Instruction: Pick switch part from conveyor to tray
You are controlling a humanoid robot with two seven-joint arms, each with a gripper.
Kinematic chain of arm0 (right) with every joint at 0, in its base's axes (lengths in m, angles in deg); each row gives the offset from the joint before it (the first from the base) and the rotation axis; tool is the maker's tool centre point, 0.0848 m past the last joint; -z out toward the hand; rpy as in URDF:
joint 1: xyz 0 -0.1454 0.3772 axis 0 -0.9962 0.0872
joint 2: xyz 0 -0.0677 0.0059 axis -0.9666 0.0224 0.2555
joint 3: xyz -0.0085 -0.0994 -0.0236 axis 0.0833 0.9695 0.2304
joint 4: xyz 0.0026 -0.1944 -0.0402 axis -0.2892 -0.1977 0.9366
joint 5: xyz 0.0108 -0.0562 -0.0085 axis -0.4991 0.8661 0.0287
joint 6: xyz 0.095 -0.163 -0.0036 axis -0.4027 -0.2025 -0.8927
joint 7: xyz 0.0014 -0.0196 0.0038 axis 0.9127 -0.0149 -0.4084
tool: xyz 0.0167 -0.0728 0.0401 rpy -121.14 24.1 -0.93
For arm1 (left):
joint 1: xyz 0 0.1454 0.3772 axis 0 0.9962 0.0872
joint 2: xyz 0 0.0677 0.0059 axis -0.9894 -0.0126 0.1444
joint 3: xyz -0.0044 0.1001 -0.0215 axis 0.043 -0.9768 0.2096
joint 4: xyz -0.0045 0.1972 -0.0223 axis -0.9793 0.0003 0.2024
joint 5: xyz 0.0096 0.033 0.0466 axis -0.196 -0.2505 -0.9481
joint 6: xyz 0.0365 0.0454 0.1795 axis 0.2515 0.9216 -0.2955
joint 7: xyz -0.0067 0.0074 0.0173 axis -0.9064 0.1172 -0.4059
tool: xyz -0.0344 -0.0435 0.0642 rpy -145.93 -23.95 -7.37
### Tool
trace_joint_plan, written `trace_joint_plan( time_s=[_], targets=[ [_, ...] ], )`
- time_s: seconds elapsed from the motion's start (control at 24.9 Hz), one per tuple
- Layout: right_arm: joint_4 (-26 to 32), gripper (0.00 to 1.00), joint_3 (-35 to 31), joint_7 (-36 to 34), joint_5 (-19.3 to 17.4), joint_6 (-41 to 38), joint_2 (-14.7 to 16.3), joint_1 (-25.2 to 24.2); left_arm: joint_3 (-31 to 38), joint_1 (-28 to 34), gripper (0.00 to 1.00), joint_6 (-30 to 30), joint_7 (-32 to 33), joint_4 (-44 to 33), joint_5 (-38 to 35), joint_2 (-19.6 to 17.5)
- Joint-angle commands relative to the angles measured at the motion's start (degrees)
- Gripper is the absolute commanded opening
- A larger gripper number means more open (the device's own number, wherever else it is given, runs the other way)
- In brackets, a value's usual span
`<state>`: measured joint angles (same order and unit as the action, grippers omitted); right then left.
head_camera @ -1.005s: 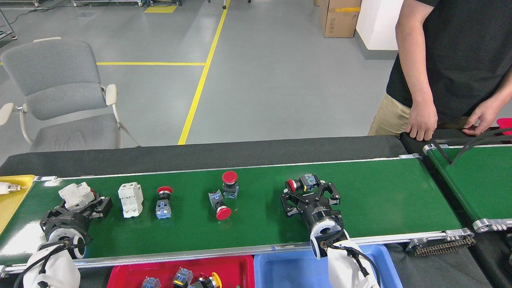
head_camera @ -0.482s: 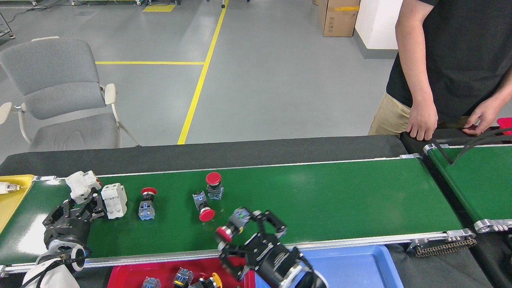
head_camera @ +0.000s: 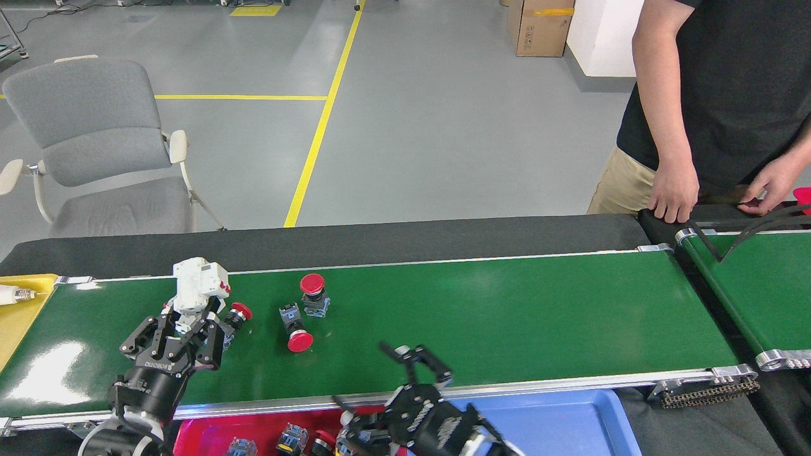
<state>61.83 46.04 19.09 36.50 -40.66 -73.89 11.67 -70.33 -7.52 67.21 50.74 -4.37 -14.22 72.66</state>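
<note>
The white, blocky plastic switch part (head_camera: 197,285) sat in the left third of the frame, raised above the long glossy dark-green conveyor belt with silver edge rails (head_camera: 507,310) and pinched from below by the left black multi-link gripper (head_camera: 190,320), whose fingers were drawn in narrow around its lower end. It looked like a moulded housing with a small red detail on its right flank: rigid, light, and smooth-sided, so I judged a grip across its flat faces safest, since a hold on the corners might let it twist.

Just right of it, a red mushroom-head push button with a dark body (head_camera: 237,313) lay partly hidden behind the fingers. Two more red-capped push buttons with grey-blue contact blocks lay near the centre-left of the belt, one upright (head_camera: 313,292) and one on its side (head_camera: 295,329); these would probably be top-heavy and prone to roll, best taken across the square block.

The right black gripper (head_camera: 386,424) hung at the bottom centre, blurred, over the seam between the red plastic tray (head_camera: 196,430) and the blue plastic tray (head_camera: 557,418); it was spread wide open.
</note>
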Motion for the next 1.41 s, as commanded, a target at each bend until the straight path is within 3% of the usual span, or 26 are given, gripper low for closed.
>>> trace_joint_plan(
  time_s=[0.0,0.2,0.32,0.52,0.68,0.72,0.84,1.17,1.29,1.37],
  targets=[
    [1.4,0.98,-7.2,-0.9,-1.3,4.7,0.1,-2.1,-2.7,2.0,0.1,3.9,0.0,-5.2,-0.1,1.5],
    [1.4,0.98,-22.7,-1.1,-3.6,5.2,0.7,-9.9,-15.1,8.5,0.14,4.7,2.7,-9.7,-0.2,3.0],
    [1.8,0.98,-27.4,-1.2,-3.7,5.0,2.1,-13.2,-22.4,10.6,0.16,4.6,2.7,-9.7,-0.2,3.1],
    [1.5,0.98,-28.9,-1.3,-10.1,5.0,7.1,-13.1,-32.5,11.9,0.18,1.6,4.2,-9.7,-0.7,4.0],
    [1.4,0.98,-28.8,-1.3,-11.2,4.0,7.8,-12.9,-38.4,11.8,0.33,-6.5,4.9,-9.6,-4.6,4.5],
    [1.3,0.98,-28.8,-1.3,-11.3,3.2,7.7,-12.9,-38.9,11.9,0.42,-7.6,4.9,-9.6,-4.9,4.5],
    [0.8,0.98,-28.8,-1.3,-11.4,2.0,7.6,-12.9,-39.4,13.1,0.98,-10.2,4.7,-9.7,-4.9,4.7],
    [0.8,0.98,-28.8,-1.3,-11.4,1.6,7.6,-13.1,-38.4,13.8,0.99,-11.4,4.5,-9.7,-4.6,5.5],
    [0.5,0.98,-28.8,-1.4,-11.4,1.5,7.5,-13.2,-34.8,13.5,0.99,-21.9,4.5,-9.7,-4.7,5.9],
    [0.6,0.98,-28.6,-1.4,-11.4,1.0,7.8,-13.4,-29.0,13.5,0.99,-30.6,4.6,-9.7,-4.9,5.2]
  ],
)
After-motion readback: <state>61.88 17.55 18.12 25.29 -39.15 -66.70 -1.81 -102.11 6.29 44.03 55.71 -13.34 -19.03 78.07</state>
